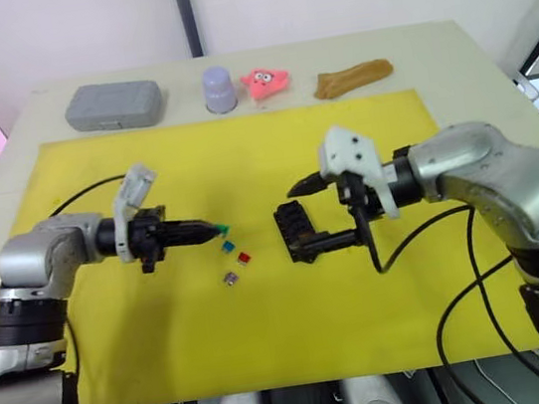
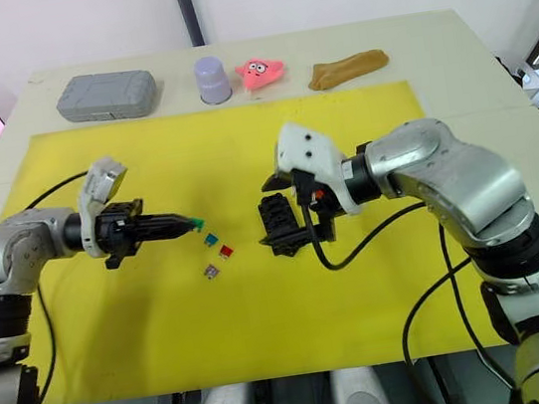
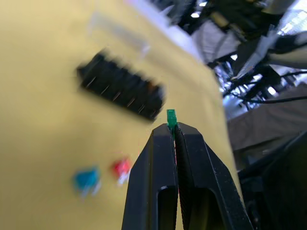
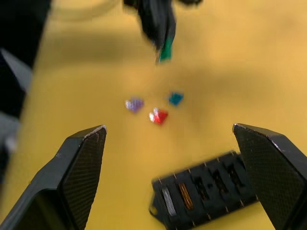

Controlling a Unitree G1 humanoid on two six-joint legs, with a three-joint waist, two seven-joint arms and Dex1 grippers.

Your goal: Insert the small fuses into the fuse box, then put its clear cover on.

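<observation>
While the fuse box gets used as the landmark, things are laid out like so:

fuse box [image 1: 297, 230]: black slotted block sat on the yellow mat [image 1: 269, 343]; a couple of slots look filled already in the right wrist view, grey and orange-ish.

left gripper [image 1: 219, 230]: clamped tight on the green fuse [image 3: 171, 117], which is held off the mat, well apart from the box to its right.

right gripper [image 4: 172, 139]: spread wide, nothing gripped, hovering right over the box.

loose fuses: teal [image 1: 229, 247], red [image 1: 244, 258] and purplish [image 1: 229, 279] ones are left lying between the box and the left gripper.

clear cover [image 3: 120, 34]: faintly made out on the mat just beyond the box, not fitted yet.

risk: only a sliver of the green fuse is pinched, so it could easily be twisted or dropped if the blades aren't lined up with a slot.

risk 2: the box isn't held down, so it may get shoved sideways when the fuse is pushed in.
</observation>
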